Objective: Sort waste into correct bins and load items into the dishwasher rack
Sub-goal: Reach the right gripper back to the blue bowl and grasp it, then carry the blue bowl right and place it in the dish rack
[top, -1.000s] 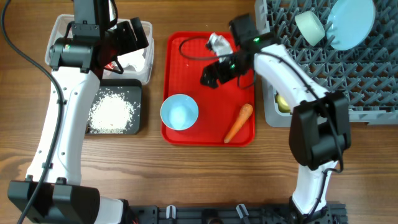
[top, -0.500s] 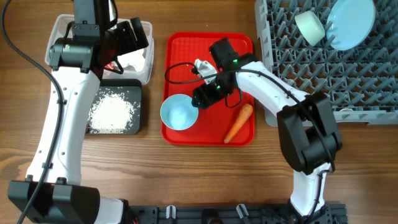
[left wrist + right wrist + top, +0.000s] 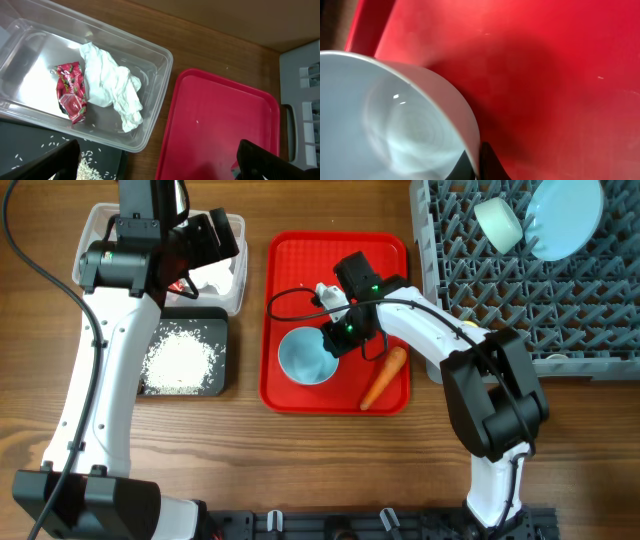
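The left arm rises from the near table edge and reaches far back, its wrist bent over and its gripper [image 3: 155, 160] with both dark fingers [image 3: 270, 160] spread wide, holding nothing. The right arm comes from the near right, folds at the elbow and stretches leftward, its gripper [image 3: 335, 340] pinched tight on the rim of a bowl [image 3: 305, 355].

- I see a pale blue-green bowl [image 3: 306, 355] tilted on the red tray [image 3: 290, 255], beside the orange carrot [image 3: 383, 377].
- Wrapper [image 3: 70, 91] and tissue [image 3: 113, 84] lie in my clear tub [image 3: 155, 85].
- Rice [image 3: 180, 360] fills the black tray [image 3: 222, 320].
- Plate [image 3: 563, 215] and second bowl [image 3: 497, 223] stand in the rack [image 3: 520, 290].
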